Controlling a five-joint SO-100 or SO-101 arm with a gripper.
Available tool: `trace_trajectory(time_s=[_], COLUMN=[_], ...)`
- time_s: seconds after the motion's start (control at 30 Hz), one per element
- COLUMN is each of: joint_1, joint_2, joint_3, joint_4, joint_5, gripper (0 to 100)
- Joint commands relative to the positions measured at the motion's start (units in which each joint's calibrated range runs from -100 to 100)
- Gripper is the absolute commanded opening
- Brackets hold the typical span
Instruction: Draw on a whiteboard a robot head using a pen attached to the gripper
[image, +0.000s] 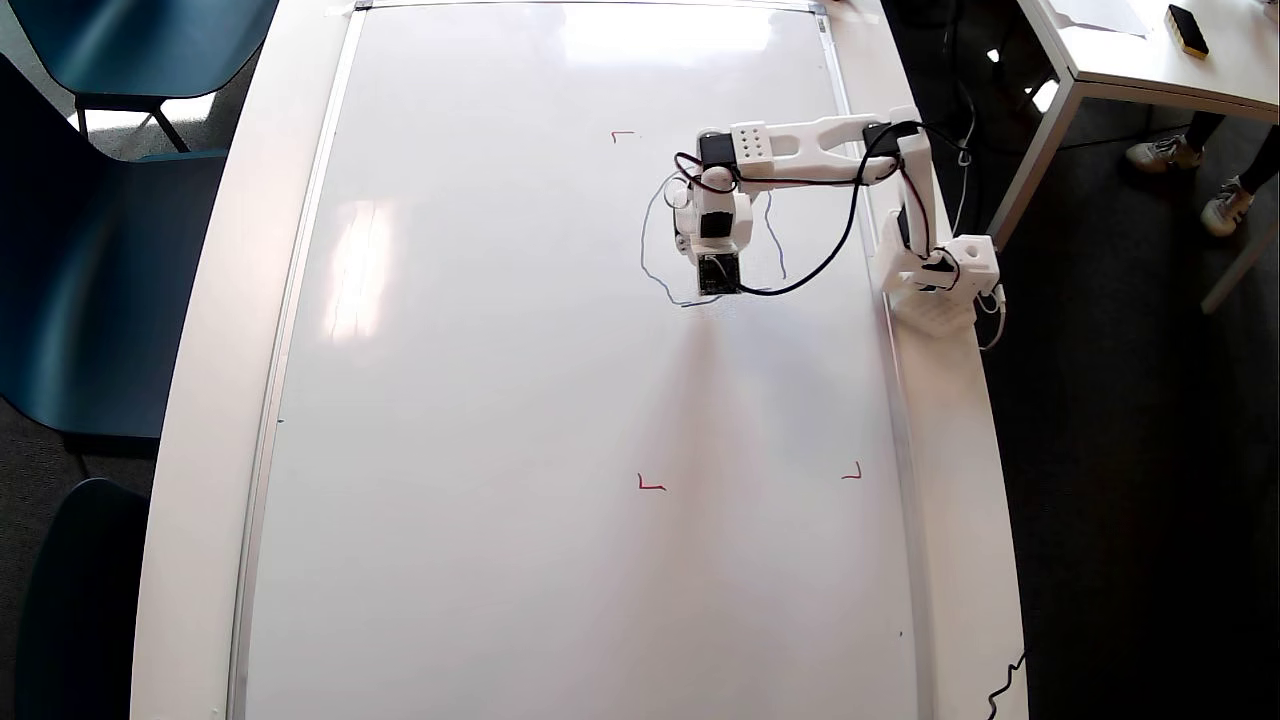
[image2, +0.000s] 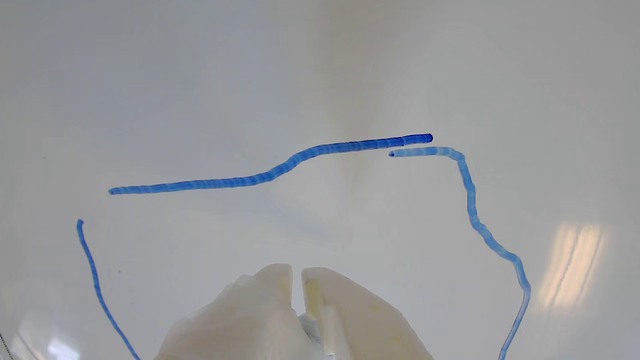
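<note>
As the wrist view shows, we find the gripper (image2: 296, 272) with jaws nearly together, a thin gap between. We see the unfinished robot head (image2: 320, 152) on the whiteboard (image: 500, 400), beneath the arm (image: 800, 150).

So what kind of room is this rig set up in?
Probably an office, classroom or lab rather than a home: dark blue chairs beside the white table holding the whiteboard, another white table nearby, dark carpet-like flooring, and someone's sneakers.
</note>
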Motion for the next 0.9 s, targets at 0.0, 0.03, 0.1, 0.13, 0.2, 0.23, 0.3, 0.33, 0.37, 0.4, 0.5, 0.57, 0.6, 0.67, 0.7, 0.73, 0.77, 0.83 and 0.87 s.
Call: trace_trajectory(time_s=[0.0,0.03,0.1,0.13,0.2,0.23,0.3,0.33,0.37,0.4,0.5,0.57,0.6,0.67,0.7,0.73,0.77,0.83,0.87], joint_1=[-0.1,-0.1,-0.1,-0.1,-0.1,-0.1,-0.1,-0.1,-0.1,-0.1,-0.2,-0.2,-0.2,-0.2,-0.1,-0.1,0.0,0.0,0.0], joint_2=[-0.3,-0.3,-0.2,-0.1,0.5,1.3,1.9,2.2,2.2,2.2,2.2,2.2,2.2,2.2,2.2,2.2,2.2,2.2,2.2], joint_3=[-2.0,-2.0,-2.2,-2.2,-2.2,-2.2,-2.6,-2.9,-3.2,-3.4,-3.1,-2.4,-2.2,-1.3,-0.4,0.2,0.7,1.3,1.4], joint_4=[-0.4,-0.4,-0.8,-1.2,-1.4,-1.5,-1.5,-1.5,-1.5,-1.5,-1.5,-1.5,-1.5,-1.6,-1.8,-2.3,-2.5,-2.5,-2.5], joint_5=[-0.2,-0.2,-0.2,-0.2,-0.1,-0.1,-0.1,-0.1,-0.1,-0.1,-0.1,-0.1,-0.1,0.0,0.1,0.1,0.1,0.1,0.1], gripper=[2,2,2,2,2,2,2,2,2,2,2,2,2,2,2,2,2,2,2])
